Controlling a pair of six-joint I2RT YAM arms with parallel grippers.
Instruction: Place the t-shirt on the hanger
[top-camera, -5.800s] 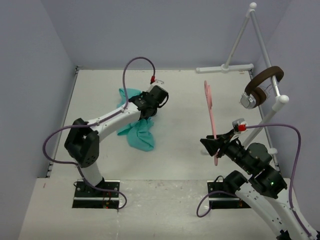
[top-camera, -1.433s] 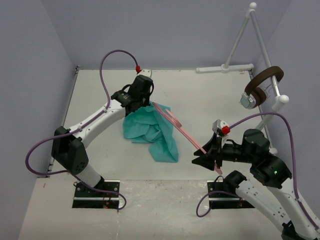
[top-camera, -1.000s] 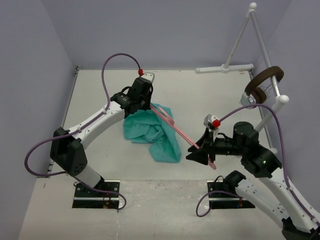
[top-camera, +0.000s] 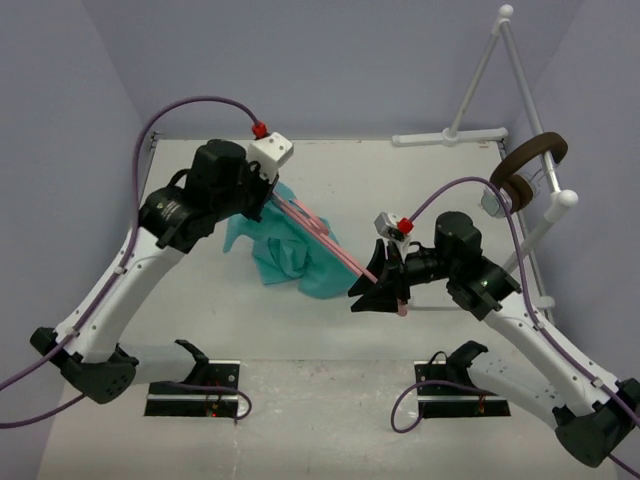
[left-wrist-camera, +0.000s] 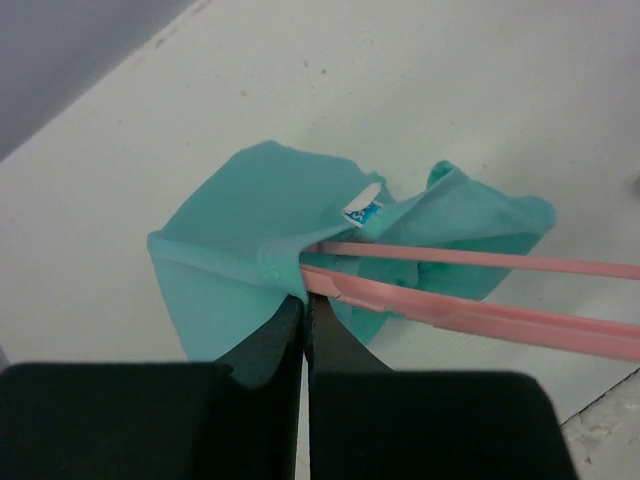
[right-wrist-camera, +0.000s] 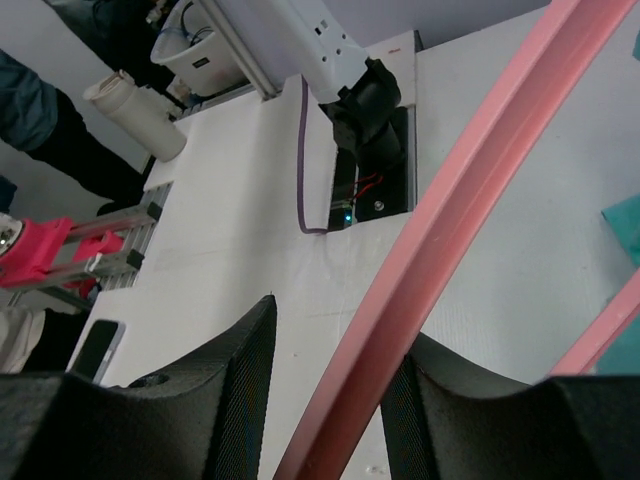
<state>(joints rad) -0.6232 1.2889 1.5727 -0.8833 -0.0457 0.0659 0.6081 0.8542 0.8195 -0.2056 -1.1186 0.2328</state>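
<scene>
**Shirt lifted at the collar, hanger tip inside**

Both arms have shifted since a second ago: the left gripper (top-camera: 266, 206) has risen and pulled toward the upper left of the overhead view, and the right gripper (top-camera: 377, 286) has slid in toward the centre; the t-shirt (top-camera: 290, 255) has come up with the left one.

Left jaws are pressed together, pinching a fold of teal cloth by the collar label, seen close in the left wrist view (left-wrist-camera: 303, 308); the t-shirt (left-wrist-camera: 240, 250) hangs bunched below them, left of centre overhead; whether its lower edge touches the table (top-camera: 430, 200) I cannot tell.

Right fingers clamp one pink bar of the hanger (right-wrist-camera: 470, 200); the hanger (top-camera: 330, 238) runs on a slant from that grip up and left into the shirt; two pink bars (left-wrist-camera: 480, 310) enter the cloth just beside the label.

White tabletop, plain lilac walls (top-camera: 320, 60); a white tubular rack (top-camera: 480, 75) stands at the upper right, brown headphones (top-camera: 527, 162) hung on it.
</scene>
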